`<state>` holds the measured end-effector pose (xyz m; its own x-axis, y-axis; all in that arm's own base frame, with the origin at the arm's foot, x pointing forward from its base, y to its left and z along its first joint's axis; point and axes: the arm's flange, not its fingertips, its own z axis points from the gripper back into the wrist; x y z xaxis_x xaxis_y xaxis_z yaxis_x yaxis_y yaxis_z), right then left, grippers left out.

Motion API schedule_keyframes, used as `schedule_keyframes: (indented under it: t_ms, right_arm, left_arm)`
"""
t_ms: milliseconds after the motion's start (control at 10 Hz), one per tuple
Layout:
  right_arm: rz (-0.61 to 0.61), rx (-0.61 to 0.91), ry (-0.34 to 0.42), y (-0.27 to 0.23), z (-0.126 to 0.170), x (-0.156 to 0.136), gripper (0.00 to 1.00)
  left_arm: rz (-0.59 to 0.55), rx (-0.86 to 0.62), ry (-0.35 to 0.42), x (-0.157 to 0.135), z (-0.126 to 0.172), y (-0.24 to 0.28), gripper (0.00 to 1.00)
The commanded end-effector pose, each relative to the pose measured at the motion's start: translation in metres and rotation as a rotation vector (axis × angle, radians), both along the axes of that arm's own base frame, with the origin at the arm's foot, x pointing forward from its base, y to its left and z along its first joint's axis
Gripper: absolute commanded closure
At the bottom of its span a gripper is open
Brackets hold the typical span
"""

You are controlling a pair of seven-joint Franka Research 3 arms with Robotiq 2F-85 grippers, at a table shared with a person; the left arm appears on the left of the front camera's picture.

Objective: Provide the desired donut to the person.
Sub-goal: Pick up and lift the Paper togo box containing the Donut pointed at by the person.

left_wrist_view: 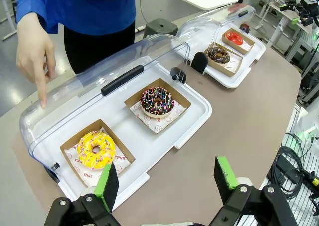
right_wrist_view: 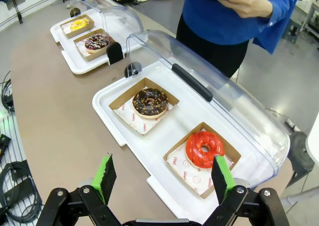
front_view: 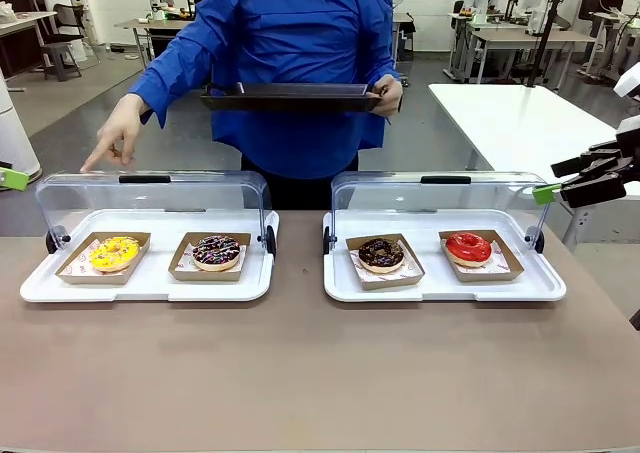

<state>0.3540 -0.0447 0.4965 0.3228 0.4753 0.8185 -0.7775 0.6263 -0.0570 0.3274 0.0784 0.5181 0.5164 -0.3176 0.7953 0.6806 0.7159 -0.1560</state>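
Both my left claw (left_wrist_view: 165, 176) and right claw (right_wrist_view: 163, 172) gape empty; person's hand (front_view: 118, 131) at ten o'clock marks yellow donut (front_view: 114, 253).

L tray (front_view: 150, 285) & R tray (front_view: 440, 289) side by side on table (front_view: 300, 373), 2 donuts (front_view: 114, 253) in each, person (front_view: 290, 73) behind

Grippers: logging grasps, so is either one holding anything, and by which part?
Nothing held: left gripper and right gripper both have jaws open and empty.
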Motion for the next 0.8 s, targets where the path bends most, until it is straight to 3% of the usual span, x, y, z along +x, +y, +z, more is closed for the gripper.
schedule_keyframes:
  t_ms: [0, 200, 300, 400, 600, 700]
  right_arm:
    - [0.011, 0.005, -0.010, -0.003, -0.002, 0.001, 0.00]
    - [0.011, 0.005, -0.010, -0.003, -0.002, 0.001, 0.00]
    - [0.011, 0.005, -0.010, -0.003, -0.002, 0.001, 0.00]
    - [0.011, 0.005, -0.010, -0.003, -0.002, 0.001, 0.00]
    - [0.011, 0.005, -0.010, -0.003, -0.002, 0.001, 0.00]
    - [0.011, 0.005, -0.010, -0.003, -0.002, 0.001, 0.00]
  left_arm:
    - [-0.002, -0.004, -0.007, 0.001, 0.000, 0.001, 0.00]
    - [0.000, 0.000, 0.000, 0.000, 0.000, 0.000, 0.00]
    - [-0.022, 0.177, 0.039, -0.004, -0.002, -0.007, 0.00]
    - [-0.112, 0.362, 0.129, 0.001, -0.006, -0.010, 0.00]
    - [-0.181, 0.607, 0.101, 0.019, -0.023, -0.014, 0.00]
    - [-0.328, 0.742, 0.052, 0.032, -0.040, -0.014, 0.00]
